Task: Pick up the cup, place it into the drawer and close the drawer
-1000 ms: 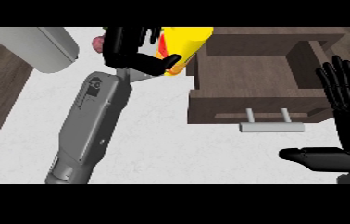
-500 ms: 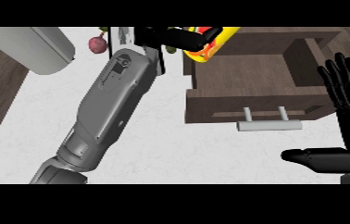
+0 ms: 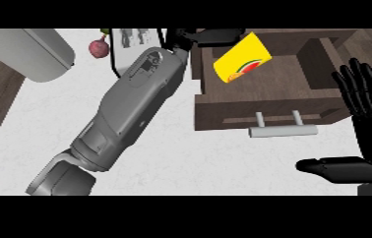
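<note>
Cup (image 3: 243, 60): yellow, looks light, hard and smooth; hold its sides.
Left hand (image 3: 207, 36): fingers around the cup, over the drawer (image 3: 269, 109).
Right hand (image 3: 356, 92): resting open beside the drawer.

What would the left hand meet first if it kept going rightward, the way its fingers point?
The yellow cup lies just beyond the left hand, tilted over the open drawer. Past it comes the drawer's far right wall, though height above the drawer is hard to judge.

We see a white speckled counter (image 3: 181, 158) filling most of the view. Dark wood strip (image 3: 9, 92) along the left edge. A pale grey rounded object (image 3: 36, 52) sits top left, with a small reddish item (image 3: 100, 47) near it.
</note>
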